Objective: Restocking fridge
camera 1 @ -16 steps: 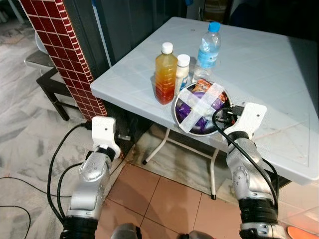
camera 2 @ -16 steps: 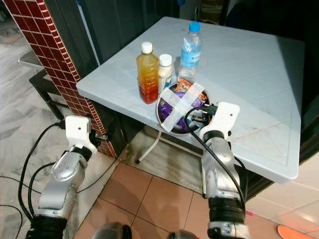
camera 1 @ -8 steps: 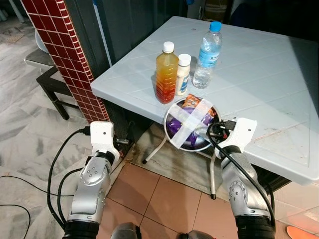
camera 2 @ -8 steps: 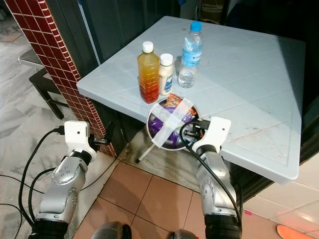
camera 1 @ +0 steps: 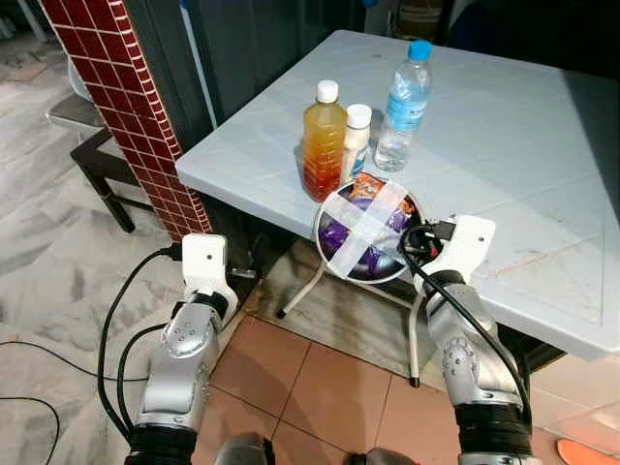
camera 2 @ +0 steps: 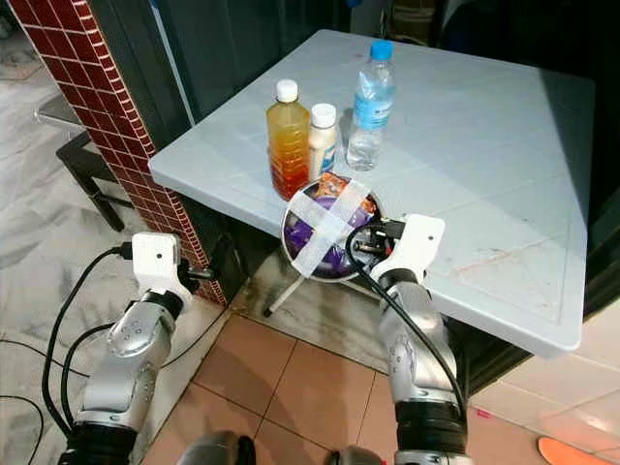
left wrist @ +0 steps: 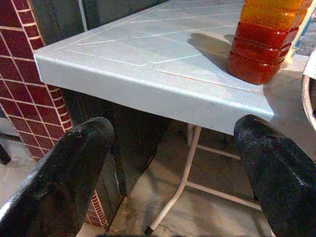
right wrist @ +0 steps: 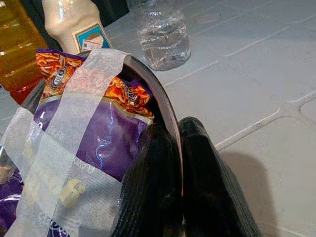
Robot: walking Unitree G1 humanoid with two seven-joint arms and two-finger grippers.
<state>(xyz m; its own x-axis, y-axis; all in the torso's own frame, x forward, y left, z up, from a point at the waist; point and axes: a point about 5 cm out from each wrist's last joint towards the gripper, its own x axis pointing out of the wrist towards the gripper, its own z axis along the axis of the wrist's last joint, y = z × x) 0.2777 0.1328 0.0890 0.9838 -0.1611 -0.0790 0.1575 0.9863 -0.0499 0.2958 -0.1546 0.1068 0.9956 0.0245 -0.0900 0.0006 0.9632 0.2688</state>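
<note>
Now right gripper fingers pinch bowl rim, taped mouth tilted toward camera; left gripper fingers wide.

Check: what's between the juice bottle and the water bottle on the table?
A small white bottle stands between the juice bottle and the water bottle, close beside the juice. It shows in both eye views; the right wrist view shows its label.
</note>
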